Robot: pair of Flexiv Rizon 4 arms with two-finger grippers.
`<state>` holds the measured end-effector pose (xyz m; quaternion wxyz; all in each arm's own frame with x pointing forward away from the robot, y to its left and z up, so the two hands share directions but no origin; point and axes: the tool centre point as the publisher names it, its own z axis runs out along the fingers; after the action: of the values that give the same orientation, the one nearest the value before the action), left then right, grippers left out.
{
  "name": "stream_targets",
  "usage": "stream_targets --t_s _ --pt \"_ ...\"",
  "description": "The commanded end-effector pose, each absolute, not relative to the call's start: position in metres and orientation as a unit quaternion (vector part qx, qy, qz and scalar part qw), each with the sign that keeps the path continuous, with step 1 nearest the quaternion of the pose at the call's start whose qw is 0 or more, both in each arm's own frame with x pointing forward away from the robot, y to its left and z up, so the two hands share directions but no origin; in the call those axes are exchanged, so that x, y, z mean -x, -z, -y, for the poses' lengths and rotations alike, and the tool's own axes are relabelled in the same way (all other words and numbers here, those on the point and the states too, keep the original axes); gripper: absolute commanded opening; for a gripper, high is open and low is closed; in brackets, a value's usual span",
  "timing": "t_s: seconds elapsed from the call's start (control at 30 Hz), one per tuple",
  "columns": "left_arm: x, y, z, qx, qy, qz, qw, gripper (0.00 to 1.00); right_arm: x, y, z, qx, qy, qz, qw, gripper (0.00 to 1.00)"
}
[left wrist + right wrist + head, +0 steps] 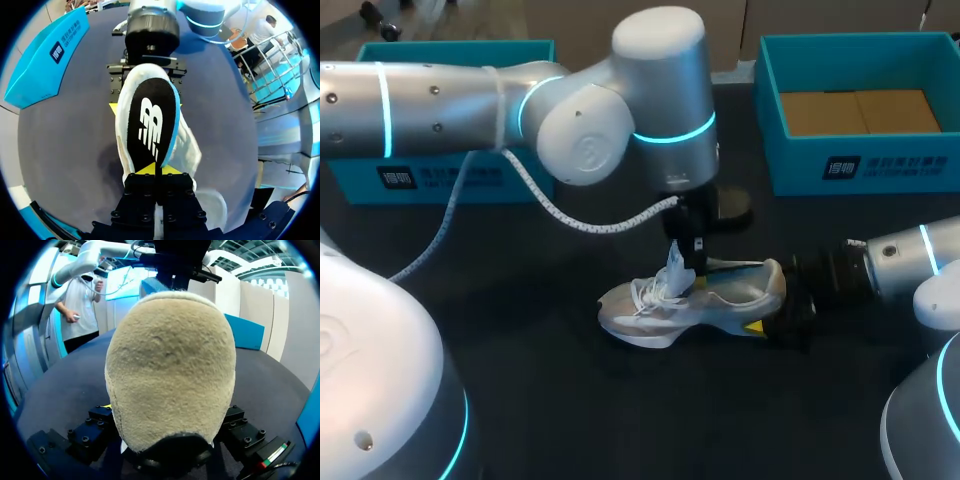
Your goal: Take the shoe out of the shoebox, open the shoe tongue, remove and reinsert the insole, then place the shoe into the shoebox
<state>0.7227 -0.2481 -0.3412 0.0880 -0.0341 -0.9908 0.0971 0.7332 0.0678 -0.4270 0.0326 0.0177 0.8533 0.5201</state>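
- Holds the white shoe [690, 305] on its sole near the middle of the dark table [550, 400], toe toward the left arm's side, heel toward the right arm's.
- Clamps the right gripper [778, 305] on the heel, one finger on each side. From the right wrist, shows the fuzzy beige heel collar [170, 365] filling the space between the two fingers, both pressed against it.
- Hangs the left gripper [682, 268] straight down over the shoe's opening, just behind the laces [655, 292].
- Pinches the near end of the black insole [150, 125] between the left gripper's yellow tips, drawn together with only the insole's thin edge between them.
- Shows the insole's broad black face and blue edge turned toward the left wrist, lying over the shoe's opening and running back toward the heel at the right gripper. Cannot tell whether that far end sits inside the shoe.
- Leaves both teal shoeboxes at the table's far side, well apart from the shoe. One [430, 180] sits behind the left arm [440, 105] and is partly hidden. The other [865, 165] sits on the right, open, with brown cardboard [860, 112] on its bottom.
- Trails a white coiled cable [570, 215] from the left arm to its wrist, above the table.
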Motion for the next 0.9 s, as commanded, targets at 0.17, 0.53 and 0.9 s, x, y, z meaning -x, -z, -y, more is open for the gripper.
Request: stream_targets --t_s 0.17,0.53,0.9 --pt "-0.721 0.327 0.249 0.039 -0.115 0.989 0.087 0.00 -0.733 0.427 -0.068 -0.018 -0.518 -0.854 0.033 0.00" --pt "-0.723 0.317 0.276 0.057 -0.141 0.985 0.086 0.00 -0.733 0.427 -0.068 -0.018 -0.518 -0.854 0.033 0.00" --pt "-0.725 0.321 0.293 0.060 -0.141 0.984 0.090 0.00 -0.733 0.427 -0.068 -0.018 -0.518 -0.854 0.033 0.00"
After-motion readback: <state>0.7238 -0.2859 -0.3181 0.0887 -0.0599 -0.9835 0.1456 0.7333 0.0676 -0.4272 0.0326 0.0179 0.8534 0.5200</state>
